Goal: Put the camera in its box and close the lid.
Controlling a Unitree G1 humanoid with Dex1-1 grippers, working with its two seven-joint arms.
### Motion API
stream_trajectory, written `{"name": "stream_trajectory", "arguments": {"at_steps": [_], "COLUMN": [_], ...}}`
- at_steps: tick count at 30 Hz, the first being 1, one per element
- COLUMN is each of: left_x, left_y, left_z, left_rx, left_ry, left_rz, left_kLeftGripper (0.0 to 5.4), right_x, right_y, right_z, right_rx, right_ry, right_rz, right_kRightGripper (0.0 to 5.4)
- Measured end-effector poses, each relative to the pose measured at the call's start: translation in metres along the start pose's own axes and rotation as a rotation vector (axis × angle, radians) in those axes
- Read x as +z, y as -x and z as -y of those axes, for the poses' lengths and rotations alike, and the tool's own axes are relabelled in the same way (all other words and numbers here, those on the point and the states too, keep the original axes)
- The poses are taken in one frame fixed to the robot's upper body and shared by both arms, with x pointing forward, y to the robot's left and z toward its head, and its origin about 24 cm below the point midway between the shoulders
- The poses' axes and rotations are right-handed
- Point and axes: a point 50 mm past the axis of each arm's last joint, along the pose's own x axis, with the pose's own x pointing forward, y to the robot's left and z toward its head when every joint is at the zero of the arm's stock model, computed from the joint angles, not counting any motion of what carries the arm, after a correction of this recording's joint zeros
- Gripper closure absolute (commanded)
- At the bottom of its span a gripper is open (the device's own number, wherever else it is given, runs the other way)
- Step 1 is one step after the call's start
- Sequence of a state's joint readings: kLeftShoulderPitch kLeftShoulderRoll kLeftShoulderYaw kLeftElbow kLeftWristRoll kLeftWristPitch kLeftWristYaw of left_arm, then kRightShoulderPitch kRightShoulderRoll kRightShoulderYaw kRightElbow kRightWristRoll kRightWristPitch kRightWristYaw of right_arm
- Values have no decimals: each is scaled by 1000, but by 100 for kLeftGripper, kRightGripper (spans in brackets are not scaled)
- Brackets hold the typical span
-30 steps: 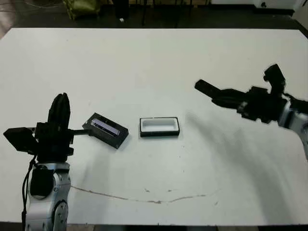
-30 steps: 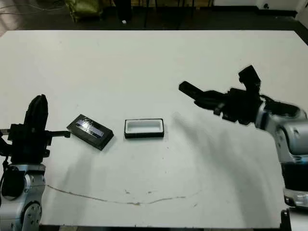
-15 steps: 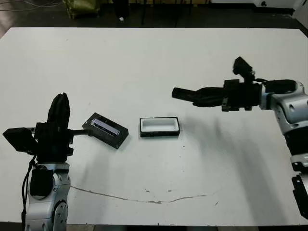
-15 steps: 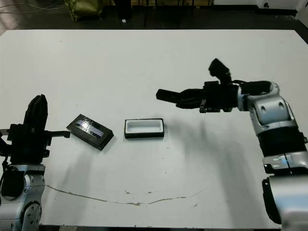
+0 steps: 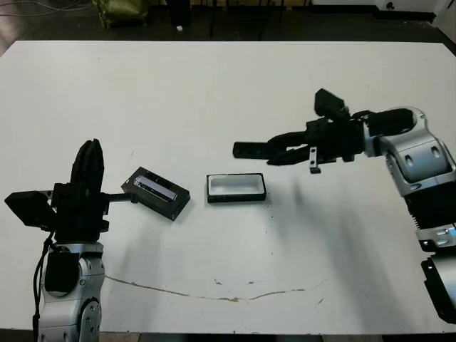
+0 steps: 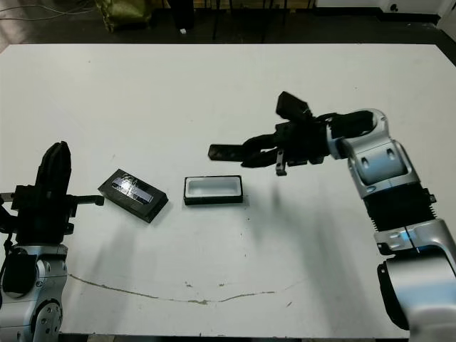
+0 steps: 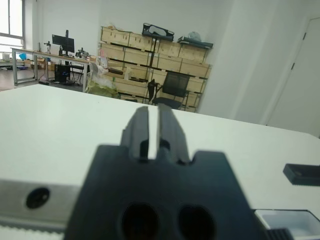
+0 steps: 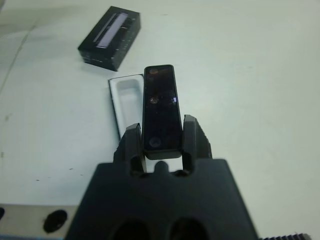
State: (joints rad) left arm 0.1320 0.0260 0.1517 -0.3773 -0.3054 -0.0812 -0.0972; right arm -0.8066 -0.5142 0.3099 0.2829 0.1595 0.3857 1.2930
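Note:
My right gripper (image 5: 291,152) is shut on the camera (image 5: 249,149), a slim black bar that sticks out past its fingers toward the left. The camera (image 8: 161,106) hangs in the air just beyond and above the box (image 5: 236,186), a small black tray with white lining that lies open and empty. The lid (image 5: 157,192), black with a shiny stripe, lies flat on the table left of the box. My left gripper (image 5: 89,162) points toward the far edge, roughly level and shut, apart from the lid to its right, holding nothing.
A thin brown crack line (image 5: 214,291) runs across the white table (image 5: 214,92) near its front edge. Beyond the far edge are a dark floor and a yellow-green bag (image 5: 121,11).
My right arm has swung left across the table with the camera in its grip, ending up close over the box. The left arm, lid and box have stayed put.

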Motion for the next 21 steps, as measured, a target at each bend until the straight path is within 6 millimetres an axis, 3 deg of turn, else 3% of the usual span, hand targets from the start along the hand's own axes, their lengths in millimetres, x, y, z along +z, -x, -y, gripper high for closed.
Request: {"name": "stream_trajectory", "arguments": {"at_steps": [21], "left_x": [-1], "left_y": [2], "left_z": [0], "left_rx": [9], "left_ry": [-7], "left_rz": [-6], "left_kLeftGripper": [540], "right_x": [-9], "right_y": [-28], "right_z": [-11], "right_rx": [106], "right_ry": [-57], "right_rz": [-49], "right_kRightGripper": [518]}}
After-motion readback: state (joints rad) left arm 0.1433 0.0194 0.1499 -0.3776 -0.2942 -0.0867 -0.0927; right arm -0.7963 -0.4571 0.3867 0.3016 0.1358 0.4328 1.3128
